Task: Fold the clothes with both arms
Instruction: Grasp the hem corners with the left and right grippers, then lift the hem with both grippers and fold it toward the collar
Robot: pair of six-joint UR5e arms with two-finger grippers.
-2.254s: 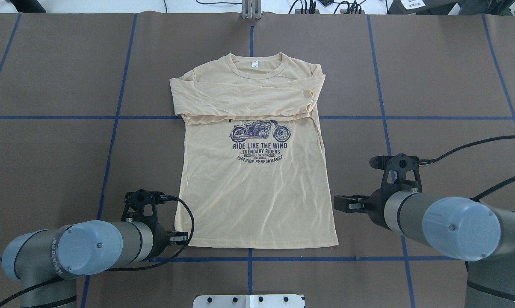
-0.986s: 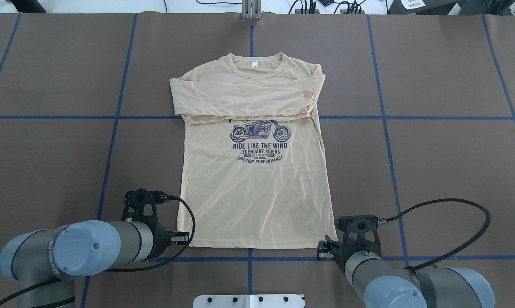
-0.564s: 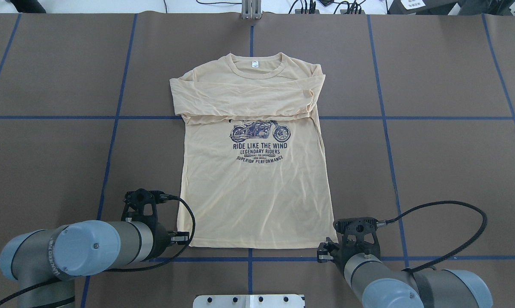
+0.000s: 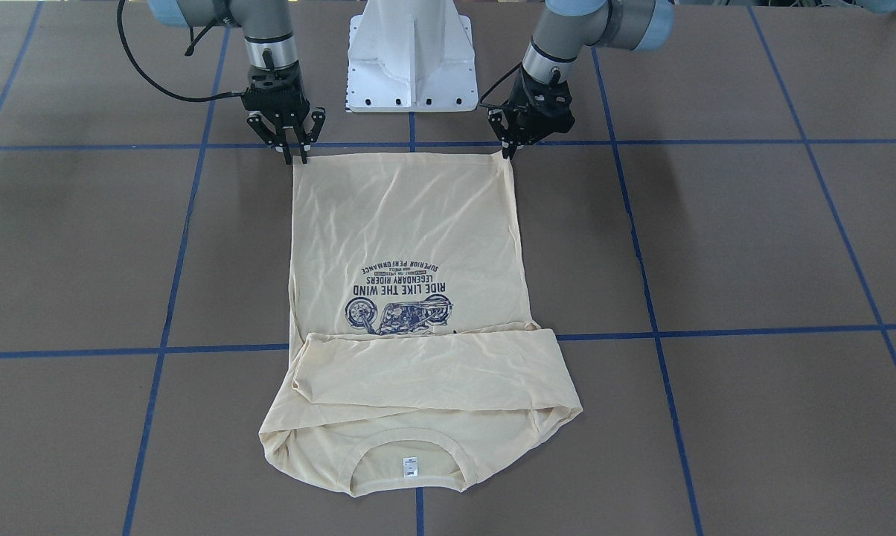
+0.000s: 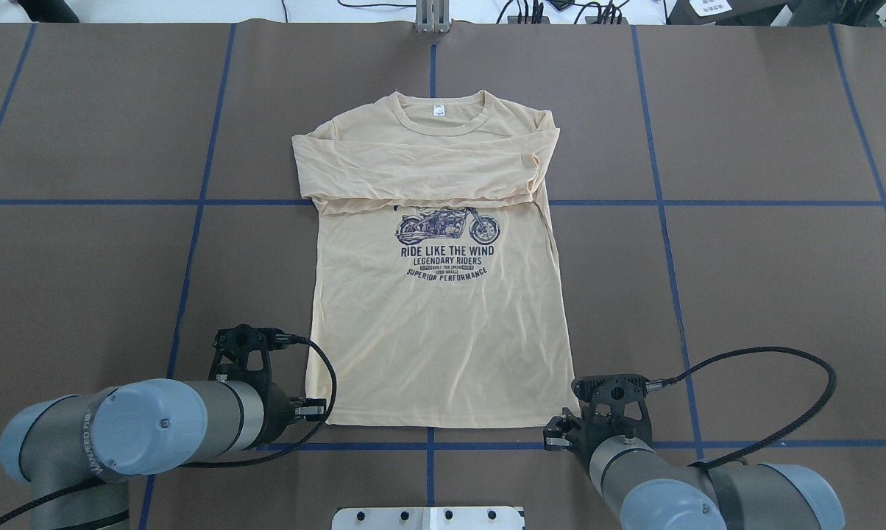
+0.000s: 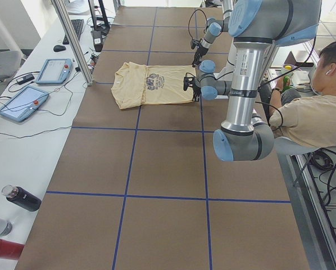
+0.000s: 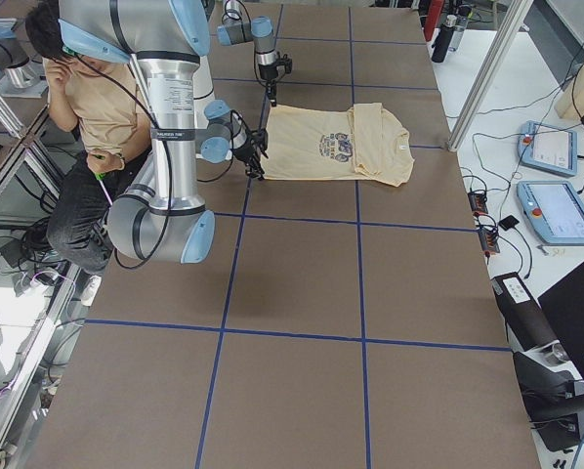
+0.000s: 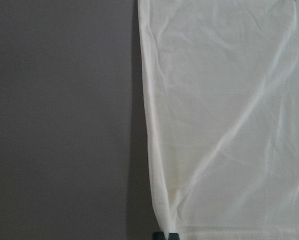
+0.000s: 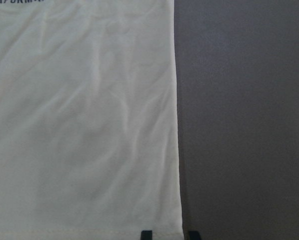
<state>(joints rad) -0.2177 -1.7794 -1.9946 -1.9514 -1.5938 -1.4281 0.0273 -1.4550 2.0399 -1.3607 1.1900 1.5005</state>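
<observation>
The cream-yellow shirt (image 5: 443,324) lies flat and face up on the brown table, neck away from the robot, with both sleeves (image 5: 421,173) folded across the chest above the navy motorcycle print (image 4: 400,313). My left gripper (image 4: 506,151) is shut on the hem's left corner; in its wrist view the fabric (image 8: 229,125) puckers toward the fingertips (image 8: 159,235). My right gripper (image 4: 294,154) is open at the hem's right corner. In the right wrist view, one of its fingertips (image 9: 147,235) is over the cloth and the other is over bare table.
The white pedestal base (image 4: 409,52) stands between the arms, just behind the hem. A seated person (image 6: 303,112) is behind the robot. Teach pendants (image 6: 22,101) and bottles (image 6: 19,197) lie on the white bench past the table's far edge. Blue tape lines grid the table.
My right arm swung from beside the shirt's right edge back to the hem's right corner and has barely moved since. My left arm held still and the hem's left corner shifted slightly inward.
</observation>
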